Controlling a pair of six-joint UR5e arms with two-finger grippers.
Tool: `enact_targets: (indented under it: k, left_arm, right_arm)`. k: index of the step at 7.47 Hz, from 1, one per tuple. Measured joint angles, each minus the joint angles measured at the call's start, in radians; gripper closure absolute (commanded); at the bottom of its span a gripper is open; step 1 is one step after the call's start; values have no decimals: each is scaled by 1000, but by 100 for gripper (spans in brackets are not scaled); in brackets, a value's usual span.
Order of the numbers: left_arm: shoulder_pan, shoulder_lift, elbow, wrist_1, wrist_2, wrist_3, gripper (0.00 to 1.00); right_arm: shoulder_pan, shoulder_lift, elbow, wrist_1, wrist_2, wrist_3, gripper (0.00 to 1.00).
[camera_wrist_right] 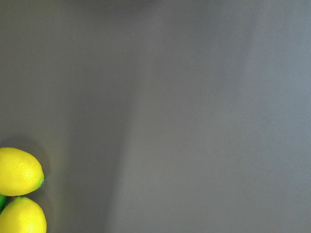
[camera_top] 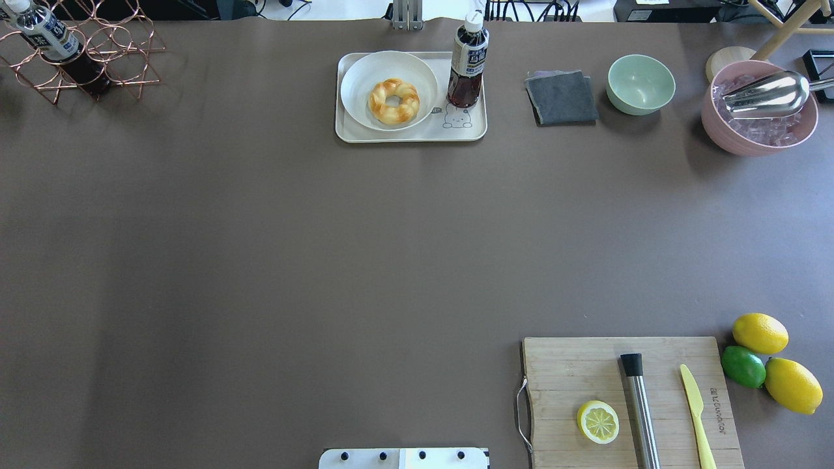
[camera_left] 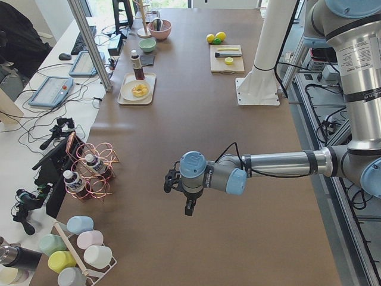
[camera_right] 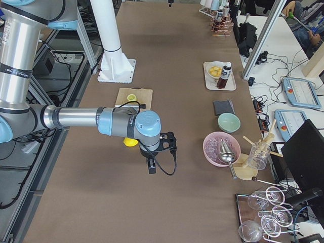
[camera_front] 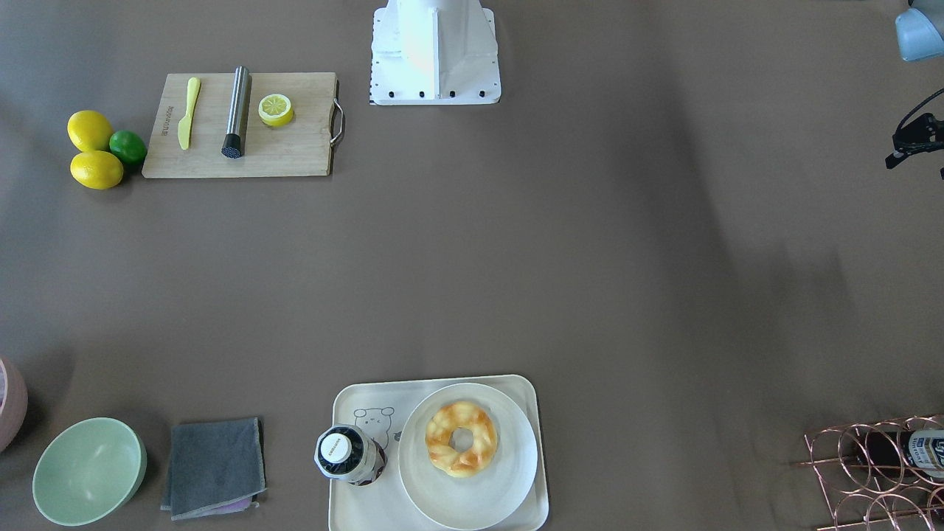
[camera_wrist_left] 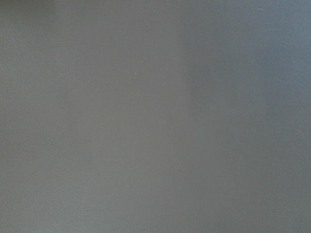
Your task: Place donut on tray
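Brown table [camera_top: 260, 260], tray [camera_top: 423, 135], cutting board [camera_top: 573, 371], bowl [camera_top: 641, 83], cloth [camera_top: 561, 98]

The left arm [camera_left: 280, 162] and right arm [camera_right: 76, 119] were silver-grey tubes with pale blue caps on rounded joints. A black cable [camera_right: 171, 163] looped to the small black right gripper [camera_right: 151, 169]; the left gripper [camera_left: 188, 210] was black too. Dark screws [camera_front: 422, 94] lined the foot of the white pedestal [camera_front: 435, 51].

donut [camera_front: 461, 438] on plate [camera_front: 472, 501] | plate on tray [camera_front: 354, 509] | bottle [camera_front: 346, 453] upright on tray, beside plate

Upright bottle [camera_top: 467, 62] just beside donut [camera_top: 393, 101]
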Motion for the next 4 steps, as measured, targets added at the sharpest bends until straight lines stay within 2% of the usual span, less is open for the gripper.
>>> enact_targets:
  k: [4]
  left_arm:
    - [-25,0,-3,12,5,37,3]
  right_arm:
    - [-25,76,-46,-26,-25,11,1]
